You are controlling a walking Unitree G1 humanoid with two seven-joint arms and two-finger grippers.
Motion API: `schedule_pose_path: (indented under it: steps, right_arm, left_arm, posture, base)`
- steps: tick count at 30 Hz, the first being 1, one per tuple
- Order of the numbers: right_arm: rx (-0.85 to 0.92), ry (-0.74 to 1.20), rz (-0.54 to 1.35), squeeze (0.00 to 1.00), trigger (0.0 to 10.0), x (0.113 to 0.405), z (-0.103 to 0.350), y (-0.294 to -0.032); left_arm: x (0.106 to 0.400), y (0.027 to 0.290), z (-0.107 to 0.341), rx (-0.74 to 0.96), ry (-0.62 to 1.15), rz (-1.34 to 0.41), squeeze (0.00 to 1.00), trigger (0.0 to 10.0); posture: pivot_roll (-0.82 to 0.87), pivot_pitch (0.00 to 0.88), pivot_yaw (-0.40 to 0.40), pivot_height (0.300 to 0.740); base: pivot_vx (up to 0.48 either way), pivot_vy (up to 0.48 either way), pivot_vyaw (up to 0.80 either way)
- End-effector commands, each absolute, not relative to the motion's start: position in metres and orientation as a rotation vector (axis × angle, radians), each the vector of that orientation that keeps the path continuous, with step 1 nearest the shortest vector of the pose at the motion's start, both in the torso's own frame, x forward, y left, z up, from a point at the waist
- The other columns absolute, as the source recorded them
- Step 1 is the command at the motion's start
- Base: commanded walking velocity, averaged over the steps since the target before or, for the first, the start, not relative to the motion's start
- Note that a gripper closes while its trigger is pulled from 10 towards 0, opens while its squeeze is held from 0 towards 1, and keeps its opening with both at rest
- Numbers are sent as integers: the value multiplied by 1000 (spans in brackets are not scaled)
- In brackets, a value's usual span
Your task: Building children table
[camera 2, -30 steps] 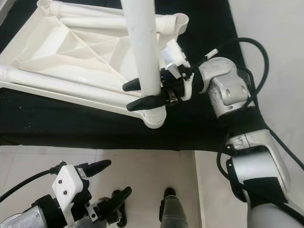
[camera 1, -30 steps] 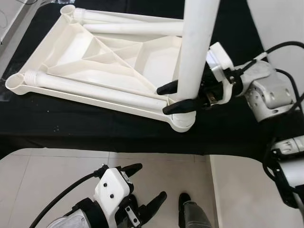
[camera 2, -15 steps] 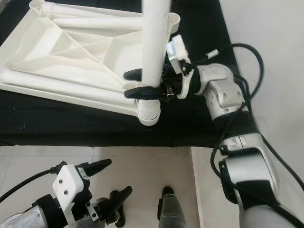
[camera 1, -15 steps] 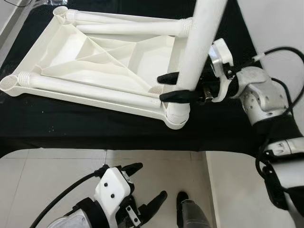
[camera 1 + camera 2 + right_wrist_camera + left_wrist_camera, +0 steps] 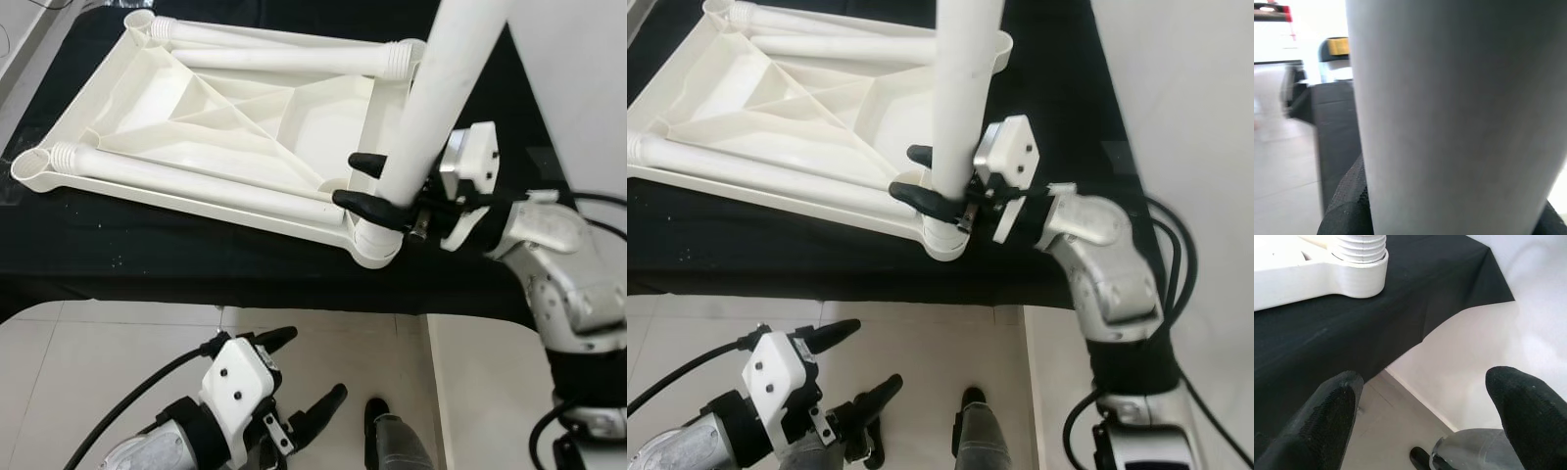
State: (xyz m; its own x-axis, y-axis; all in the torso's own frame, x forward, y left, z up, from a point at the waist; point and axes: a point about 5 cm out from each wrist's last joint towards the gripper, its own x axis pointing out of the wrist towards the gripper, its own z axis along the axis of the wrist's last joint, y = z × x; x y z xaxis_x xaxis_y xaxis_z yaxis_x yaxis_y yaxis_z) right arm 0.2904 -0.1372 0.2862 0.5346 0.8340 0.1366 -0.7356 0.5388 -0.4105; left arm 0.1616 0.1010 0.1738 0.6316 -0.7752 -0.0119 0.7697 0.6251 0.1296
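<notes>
Right gripper (image 5: 377, 188) fingers clamp the seemingly upright table leg (image 5: 441, 98).

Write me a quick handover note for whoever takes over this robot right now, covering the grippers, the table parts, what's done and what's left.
Right gripper: shut on the upright leg, low down, just above the near right corner socket.
Left gripper: open, idle, low over the floor in front of the black cloth.
Tabletop: upside down on the cloth; three more legs lie loose across it.
Done: one leg stood in its socket; whether it is fully seated cannot be told.
Left: seat that leg, then fit the others.
</notes>
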Motion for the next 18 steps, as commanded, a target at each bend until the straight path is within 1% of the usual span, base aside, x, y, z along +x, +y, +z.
schedule_pose_path:
  steps: [1, 6, 9, 11, 12, 13, 15, 16, 17, 18]
  right_arm:
    - [-319, -181, 872, 0, 10000, 297, 260, -141]
    - [-286, -160, 737, 0, 10000, 299, 258, -135]
    - [-281, -152, 706, 0, 10000, 297, 258, -134]
    - [-278, -115, 546, 0, 10000, 298, 254, -137]
    - [-278, -115, 546, 0, 10000, 298, 254, -137]
    - [-276, -94, 474, 0, 10000, 298, 252, -138]
    - [-261, -40, 233, 0, 10000, 295, 237, -144]
    - [-244, -21, 166, 0, 10000, 293, 231, -145]
    - [-244, -21, 166, 0, 10000, 293, 231, -145]
    - [-242, -4, 124, 0, 10000, 290, 224, -143]
  left_arm:
    - [160, 99, 168, 113, -22, -890, 0, 10000]
    - [163, 99, 167, 117, -29, -889, 0, 10000]
    - [164, 99, 166, 117, -31, -889, 0, 10000]
    - [165, 99, 166, 121, -38, -879, 0, 10000]
    - [165, 99, 166, 121, -38, -879, 0, 10000]
    - [166, 99, 166, 122, -41, -875, 0, 10000]
    - [169, 99, 166, 125, -47, -872, 0, 10000]
    - [170, 99, 166, 127, -49, -872, 0, 10000]
    - [170, 99, 166, 127, -49, -872, 0, 10000]
    - [172, 98, 166, 128, -50, -873, 0, 10000]
  posture:
    - [-29, 396, 32, 740]
    - [-32, 384, 27, 740]
    - [-32, 384, 27, 740]
    - [-34, 377, 21, 740]
    - [-34, 377, 21, 740]
    - [-34, 377, 21, 740]
    - [-40, 370, 17, 740]
    - [-40, 366, 16, 740]
    - [-40, 366, 16, 740]
    - [-39, 358, 16, 740]
  base:
    - [0, 0, 0]
    - [0, 0, 0]
    - [0, 0, 0]
    - [0, 0, 0]
    - [0, 0, 0]
    - [0, 0, 0]
    - [0, 0, 0]
    - [0, 0, 0]
    - [0, 0, 0]
    - [0, 0, 0]
